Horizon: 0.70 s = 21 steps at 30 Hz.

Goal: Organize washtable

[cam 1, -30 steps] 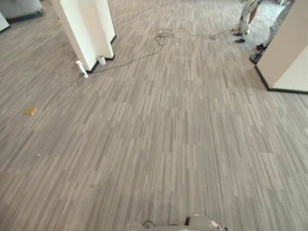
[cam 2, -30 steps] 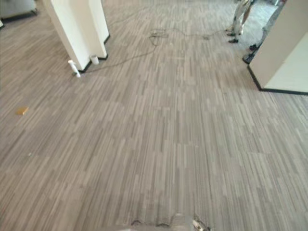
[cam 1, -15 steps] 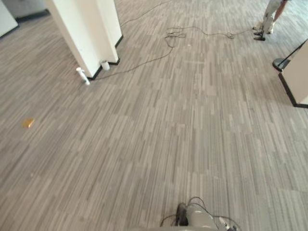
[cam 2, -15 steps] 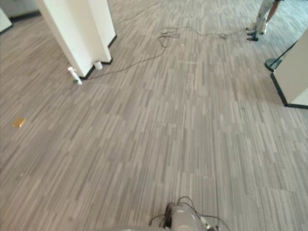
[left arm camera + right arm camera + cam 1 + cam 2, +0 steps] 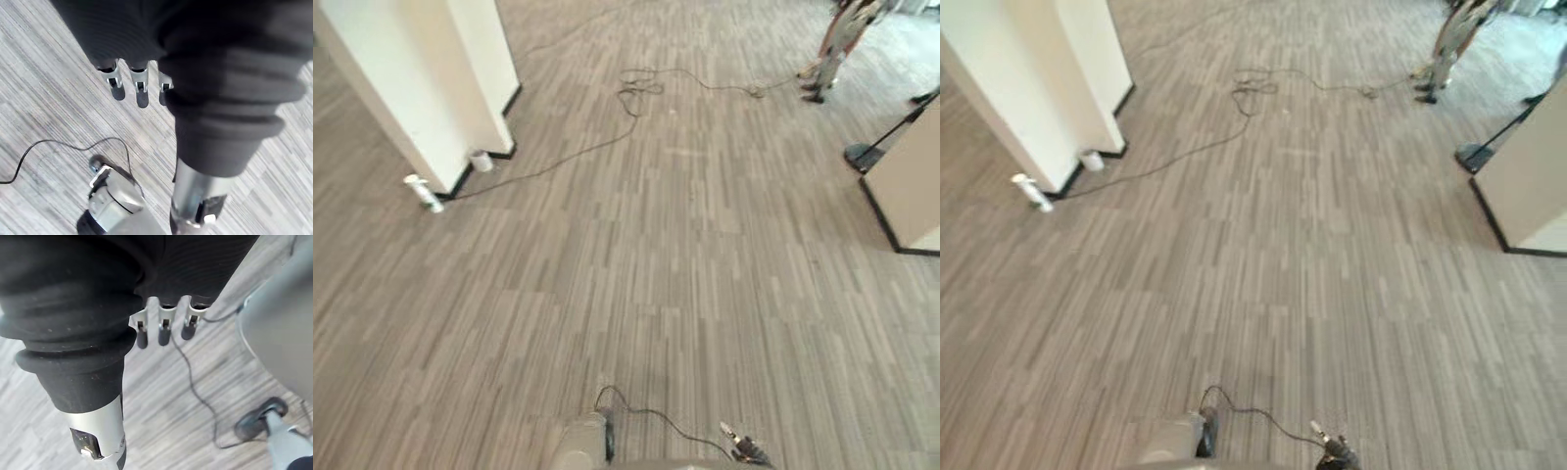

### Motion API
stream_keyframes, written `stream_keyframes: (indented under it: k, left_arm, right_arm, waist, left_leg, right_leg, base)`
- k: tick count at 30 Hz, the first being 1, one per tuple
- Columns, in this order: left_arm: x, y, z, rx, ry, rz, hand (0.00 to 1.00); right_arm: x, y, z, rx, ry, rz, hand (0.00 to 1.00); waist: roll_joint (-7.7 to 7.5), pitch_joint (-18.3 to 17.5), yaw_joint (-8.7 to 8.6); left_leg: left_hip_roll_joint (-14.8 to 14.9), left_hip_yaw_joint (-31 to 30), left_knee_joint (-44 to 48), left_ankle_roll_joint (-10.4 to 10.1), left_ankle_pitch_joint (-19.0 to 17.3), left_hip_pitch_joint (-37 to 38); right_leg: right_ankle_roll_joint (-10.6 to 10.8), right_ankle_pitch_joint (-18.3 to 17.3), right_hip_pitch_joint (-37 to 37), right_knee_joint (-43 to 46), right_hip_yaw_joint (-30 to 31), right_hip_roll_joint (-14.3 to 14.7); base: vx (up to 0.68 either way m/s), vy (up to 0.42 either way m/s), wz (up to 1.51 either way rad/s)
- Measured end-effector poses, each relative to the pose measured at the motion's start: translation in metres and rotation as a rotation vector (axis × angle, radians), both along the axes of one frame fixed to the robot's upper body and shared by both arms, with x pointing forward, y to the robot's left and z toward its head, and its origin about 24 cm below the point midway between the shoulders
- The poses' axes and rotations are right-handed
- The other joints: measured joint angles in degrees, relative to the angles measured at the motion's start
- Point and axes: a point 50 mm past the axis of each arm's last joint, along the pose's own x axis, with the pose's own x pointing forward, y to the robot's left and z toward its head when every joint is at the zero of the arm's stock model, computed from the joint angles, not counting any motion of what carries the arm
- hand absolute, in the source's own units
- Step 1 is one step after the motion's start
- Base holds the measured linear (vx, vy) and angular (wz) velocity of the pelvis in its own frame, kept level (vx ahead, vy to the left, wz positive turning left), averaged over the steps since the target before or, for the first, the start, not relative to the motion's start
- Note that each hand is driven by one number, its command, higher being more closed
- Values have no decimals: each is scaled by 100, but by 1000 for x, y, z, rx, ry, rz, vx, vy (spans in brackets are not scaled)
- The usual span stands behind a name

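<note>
My left hand [image 5: 139, 87] hangs over grey striped carpet with its fingers straight and nothing in them. My right hand [image 5: 164, 329] hangs the same way over the carpet, fingers relaxed and holding nothing. The eye views look down on open carpet floor [image 5: 685, 255] stretching ahead.
A white pillar [image 5: 411, 78] stands at the left, with a white bottle [image 5: 423, 192] lying at its foot and a small white cup [image 5: 481, 160] beside it. A black cable [image 5: 636, 86] runs across the far floor. A person [image 5: 837, 44] stands far right, near a white cabinet [image 5: 911, 186].
The whole picture has shifted, so the camera has moved. The pillar now sits closer at the left edge and the small orange thing on the floor has left the picture.
</note>
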Motion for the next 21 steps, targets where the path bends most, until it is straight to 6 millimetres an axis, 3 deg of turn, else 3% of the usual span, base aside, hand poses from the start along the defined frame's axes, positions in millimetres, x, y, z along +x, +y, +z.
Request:
stream_keyframes:
  k: [2,4,5,7,9,10,11,12,13,14,15,16,17,18,19,20,21]
  left_arm:
    - [10,1,0,2,-9,-26,0]
    - [26,-2,-1,-6,-37,-61,0]
    - [42,-2,1,-3,-66,-106,0]
    - [58,-6,2,-8,-97,-150,0]
    - [75,-17,2,-22,-132,-191,0]
    - [84,-25,3,-34,-156,-210,0]
    - [86,-28,3,-40,-163,-211,0]
    - [86,-29,3,-43,-162,-211,0]
    - [84,-32,2,-50,-158,-209,0]
    - [82,-31,2,-49,-154,-208,0]
    - [80,-38,0,-66,-151,-202,0]
    - [80,-36,1,-65,-151,-195,0]
    - [81,-39,1,-71,-156,-189,0]
    - [82,-42,1,-77,-162,-182,0]
    - [76,-42,-1,-82,-153,-149,0]
    - [71,-40,-1,-81,-145,-133,0]
    - [71,-39,-1,-79,-146,-129,0]
  right_arm:
    - [-6,-1,-1,-10,7,7,0]
    - [-11,-5,0,-25,12,7,0]
    - [-16,-5,-1,-25,22,-4,0]
    - [-19,-12,-1,-34,19,-49,0]
    - [-19,-19,0,-57,11,-63,0]
    - [-24,-22,0,-66,22,-64,0]
    - [-31,-22,0,-64,35,-74,0]
    - [-33,-23,0,-64,39,-81,0]
    - [-35,-26,0,-74,43,-79,0]
    - [-34,-24,0,-69,40,-75,0]
    - [-35,-28,1,-78,38,-63,0]
    - [-33,-30,1,-87,36,-45,0]
    - [-29,-31,3,-96,21,-38,0]
    - [-26,-33,4,-104,8,-30,0]
    - [-19,-37,7,-125,-12,6,0]
    - [-10,-39,9,-134,-33,26,0]
    - [-7,-38,9,-131,-39,31,0]
  waist:
    - [122,45,-30]
    - [247,5,-183]
    - [202,32,-275]
    - [292,59,-382]
    - [418,111,-462]
    - [480,146,-449]
    - [500,155,-459]
    - [542,177,-486]
    - [705,172,-609]
    - [666,172,-643]
    - [819,161,-637]
    - [787,121,-626]
    - [834,147,-625]
    - [871,183,-622]
    - [940,238,-576]
    - [1002,296,-520]
    - [988,320,-464]
  left_leg:
    - [-85,4,-407,49,-61,889]
    - [-89,-170,-880,25,-322,1442]
    - [-167,-203,-1165,44,-424,1832]
    - [-161,-268,-1335,57,-537,2172]
    - [-77,-376,-1398,65,-818,2381]
    - [-35,-408,-1400,28,-978,2490]
    - [-19,-480,-1446,-75,-1106,2606]
    - [42,-527,-1493,-150,-1153,2698]
    - [277,-649,-1565,-300,-1219,2866]
    - [311,-778,-1392,-428,-1157,2895]
    - [507,-991,-1045,-552,-1094,2852]
    - [575,-1112,-647,-843,-921,2718]
    - [534,-1291,186,-1177,-517,2370]
    - [512,-1350,724,-1297,-229,2159]
    - [521,-1384,2011,-1531,645,1681]
    - [747,-1229,3234,-1360,589,1143]
    - [841,-1097,3619,-1189,410,913]
  right_leg:
    - [40,166,-629,1711,-117,15]
    - [-221,-104,-1231,2419,-639,55]
    - [-382,-459,-1572,2418,-914,38]
    - [-519,-823,-1954,1815,-1364,171]
    - [-618,-812,-2250,661,-1851,382]
    - [-762,-558,-2361,-444,-2107,538]
    - [-802,-56,-2460,-1366,-2307,645]
    - [-845,202,-2540,-1571,-2398,738]
    - [-1032,473,-2540,-1792,-2527,961]
    - [-1209,718,-2523,-1785,-2522,1052]
    - [-1475,784,-2403,-1736,-2548,1200]
    - [-1625,623,-2287,-1661,-2588,1238]
    - [-1700,396,-2123,-1636,-2689,1265]
    - [-1700,291,-1960,-1706,-2693,1357]
    - [-1676,163,-1529,-2013,-2445,1515]
    - [-1701,91,-1054,-2360,-2208,1745]
    - [-1724,56,-816,-2487,-2089,1812]
  base:
    - [546,328,-31]
    - [441,232,9]
    - [356,99,16]
    - [346,62,13]
    - [308,22,23]
    - [410,-4,22]
    - [448,-18,24]
    - [540,-65,48]
    - [630,-94,58]
    - [813,-167,57]
    - [859,-172,29]
    - [714,-172,13]
    - [680,-186,4]
    - [664,-181,-26]
    - [777,-141,-67]
    - [632,-55,-85]
    - [474,-26,-80]
